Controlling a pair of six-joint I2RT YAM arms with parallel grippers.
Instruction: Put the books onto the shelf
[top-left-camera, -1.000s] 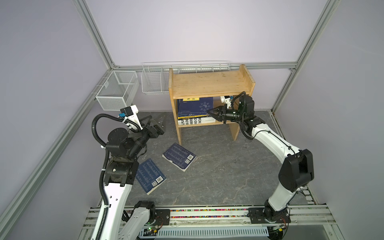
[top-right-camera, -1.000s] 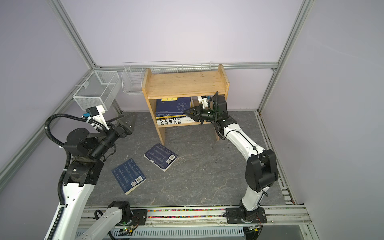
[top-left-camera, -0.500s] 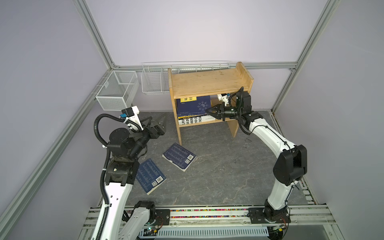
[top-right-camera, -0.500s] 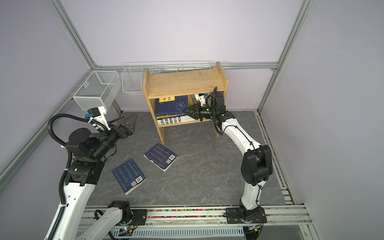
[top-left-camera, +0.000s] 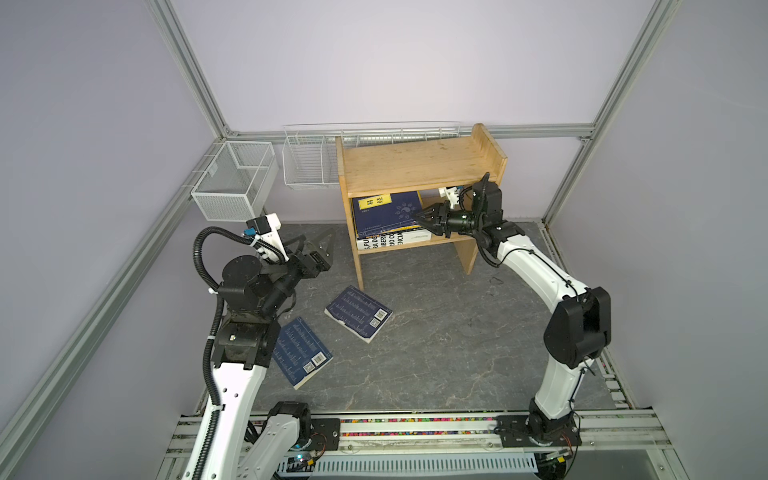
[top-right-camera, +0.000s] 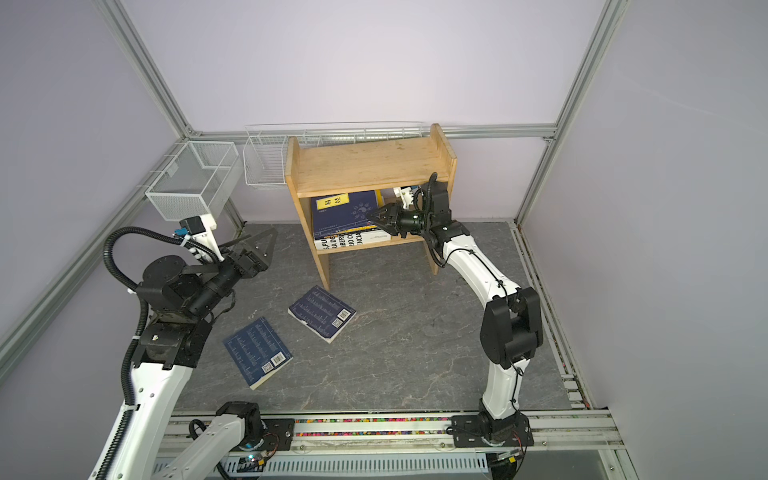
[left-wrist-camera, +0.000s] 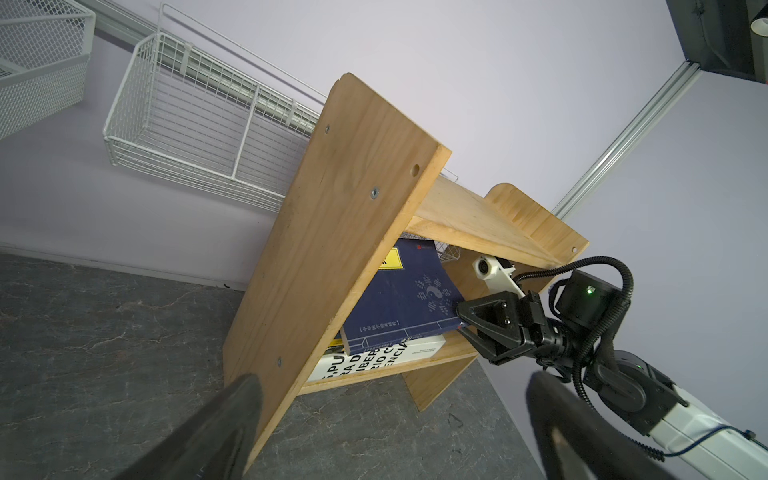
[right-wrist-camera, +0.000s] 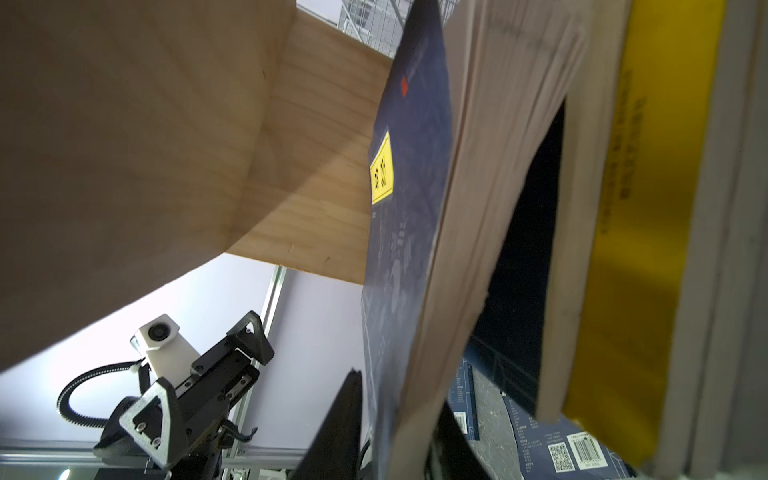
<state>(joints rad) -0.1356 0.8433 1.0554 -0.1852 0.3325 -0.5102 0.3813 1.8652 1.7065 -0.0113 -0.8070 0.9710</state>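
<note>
The pine shelf (top-left-camera: 415, 166) (top-right-camera: 365, 162) stands at the back. On its lower tier a navy book with a yellow label (top-left-camera: 386, 214) (right-wrist-camera: 409, 208) rests tilted on a stack that includes a thick white book (top-left-camera: 395, 241). My right gripper (top-left-camera: 417, 216) (right-wrist-camera: 399, 390) straddles that navy book's corner, jaws slightly parted, with a thin gap beside the cover. In the right wrist view a black book (right-wrist-camera: 528, 249) and a yellow one (right-wrist-camera: 648, 249) lie under it. Two navy books (top-left-camera: 358, 312) (top-left-camera: 301, 351) lie on the floor. My left gripper (top-left-camera: 319, 235) (left-wrist-camera: 395, 378) hovers open and empty left of the shelf.
Two white wire baskets (top-left-camera: 235, 183) (top-left-camera: 309, 166) hang on the back left frame, beside the shelf. The shelf's left side panel (left-wrist-camera: 345, 208) stands just ahead of the left gripper. The shelf's top tier (top-right-camera: 365, 158) is bare wood.
The right gripper has pushed the navy book a little further left into the lower tier, and its jaws have begun to part. The left arm has stayed put.
</note>
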